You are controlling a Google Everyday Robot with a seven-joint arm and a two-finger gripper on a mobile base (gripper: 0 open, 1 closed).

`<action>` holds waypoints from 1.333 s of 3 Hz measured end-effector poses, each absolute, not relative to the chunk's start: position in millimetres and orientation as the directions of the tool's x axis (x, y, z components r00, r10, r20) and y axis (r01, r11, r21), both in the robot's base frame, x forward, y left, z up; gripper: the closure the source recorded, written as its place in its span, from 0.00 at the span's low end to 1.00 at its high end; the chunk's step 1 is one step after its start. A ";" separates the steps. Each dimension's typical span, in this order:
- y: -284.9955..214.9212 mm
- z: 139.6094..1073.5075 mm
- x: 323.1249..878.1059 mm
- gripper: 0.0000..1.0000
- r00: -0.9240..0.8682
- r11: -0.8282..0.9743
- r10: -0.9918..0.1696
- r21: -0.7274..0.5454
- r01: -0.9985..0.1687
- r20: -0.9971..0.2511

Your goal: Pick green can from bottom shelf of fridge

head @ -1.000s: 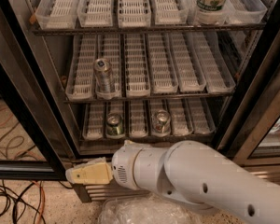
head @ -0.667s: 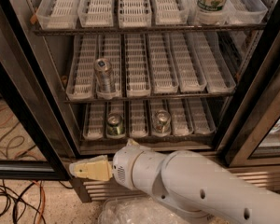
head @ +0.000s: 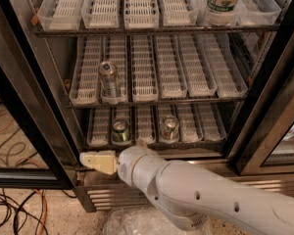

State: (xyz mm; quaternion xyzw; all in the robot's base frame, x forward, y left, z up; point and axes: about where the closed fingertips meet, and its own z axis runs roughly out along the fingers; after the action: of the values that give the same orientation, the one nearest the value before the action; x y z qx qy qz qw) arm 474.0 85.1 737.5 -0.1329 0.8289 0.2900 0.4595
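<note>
The green can point(head: 120, 130) is seen upright on the bottom shelf point(head: 206, 137) of the fridge point(head: 54, 82), in the same row as the paler silver-grey can point(head: 169, 128) and to its left, w/ one empty lane btwn them.

Handling, as judged: a thin-walled metal cylinder, stiff enough if full but easily dented if squeezed hard; light to moderate in weight. A smooth and prob. cold, damp side is expected, so slipping is to be reckoned with. It is best taken across the mid-body, below the rim, w/ the jaws approaching level from the front. Little room is left at the sides by the lane walls, and little overhead by the rack above.

The gripper point(head: 90, 160) is held outside the fridge, below and well left of the paler can, in front of the base. Whether its jaws are spread or pressed together cannot be told.

Vs. the frame 0.7 s ago: the gripper is found a little lower, further from shelf level; the arm is lowered w/ it. Both cans are unmoved.
</note>
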 end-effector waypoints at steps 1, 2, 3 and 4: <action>84.3 721.0 515.1 0.00 -0.529 0.851 0.065 0.324 -0.414 -0.846; 91.5 701.6 547.0 0.00 -0.508 0.898 0.039 0.253 -0.359 -0.860; 88.5 683.2 571.6 0.00 -0.482 0.942 0.014 0.174 -0.288 -0.876; 73.9 686.7 579.5 0.00 -0.458 0.963 0.019 0.139 -0.230 -0.889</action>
State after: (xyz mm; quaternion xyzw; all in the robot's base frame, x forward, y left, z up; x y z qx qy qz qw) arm 579.5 73.9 686.7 -0.0623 0.8452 0.1206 0.5170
